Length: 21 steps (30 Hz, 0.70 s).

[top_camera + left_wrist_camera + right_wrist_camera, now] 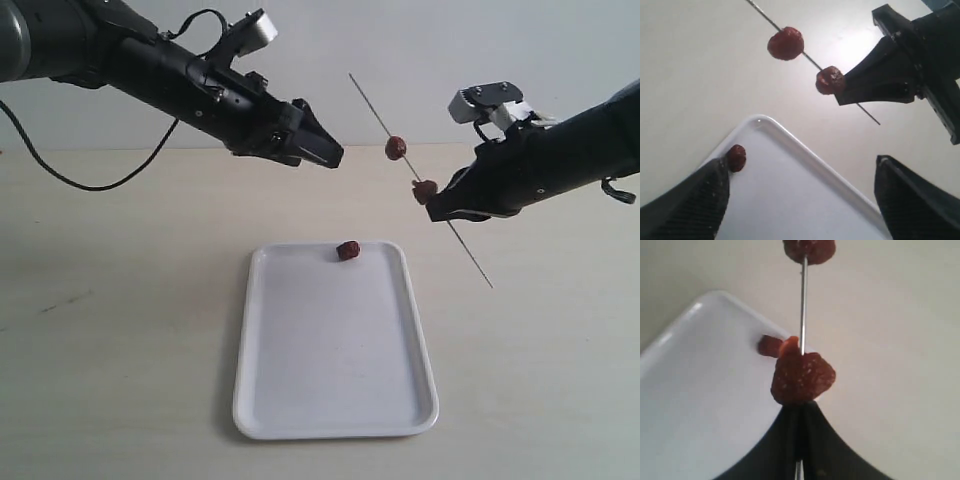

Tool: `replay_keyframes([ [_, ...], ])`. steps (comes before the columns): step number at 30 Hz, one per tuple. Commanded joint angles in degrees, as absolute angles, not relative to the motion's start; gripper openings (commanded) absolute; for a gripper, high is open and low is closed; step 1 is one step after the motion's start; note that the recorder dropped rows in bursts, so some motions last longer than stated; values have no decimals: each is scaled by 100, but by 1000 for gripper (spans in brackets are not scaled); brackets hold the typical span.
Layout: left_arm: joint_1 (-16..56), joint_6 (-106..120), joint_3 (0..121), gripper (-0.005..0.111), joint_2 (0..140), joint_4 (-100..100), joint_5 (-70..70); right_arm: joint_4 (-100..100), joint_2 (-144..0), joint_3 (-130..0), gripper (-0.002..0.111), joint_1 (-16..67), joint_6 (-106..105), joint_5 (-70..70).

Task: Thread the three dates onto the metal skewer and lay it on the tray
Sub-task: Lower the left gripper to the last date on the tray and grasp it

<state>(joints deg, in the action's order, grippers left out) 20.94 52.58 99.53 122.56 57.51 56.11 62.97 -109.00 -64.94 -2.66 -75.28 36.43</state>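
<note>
The right gripper is pressed tight on the metal skewer. It pinches the thin rod up in the air, out past the far right corner of the tray. The rod is tilted. Its long end points up and away from the tray, and its short end sticks out below the gripper, off the tray's right side.

Two dates sit on the rod. The first date touches the tips of the right gripper. The second date is a little higher up the rod, apart from the first one.

The left gripper has its fingers spread wide and holds nothing. It hangs in the air past the tray's far edge, near the rod but not touching it.

The third date lies on the tray, just inside the far rim, about midway along that edge. The tray lies flat on the pale table.
</note>
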Motion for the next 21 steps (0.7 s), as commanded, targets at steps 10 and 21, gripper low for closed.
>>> replay_keyframes([
  [10,3885,1283,9932,74,12297,575,3571,4139,-10829,-6493,0,-274,-5350,2702],
  [21,4037,-1679,10428,70,13159,75,3813,4114,-10832,-6493,0,-274,-5350,2702],
])
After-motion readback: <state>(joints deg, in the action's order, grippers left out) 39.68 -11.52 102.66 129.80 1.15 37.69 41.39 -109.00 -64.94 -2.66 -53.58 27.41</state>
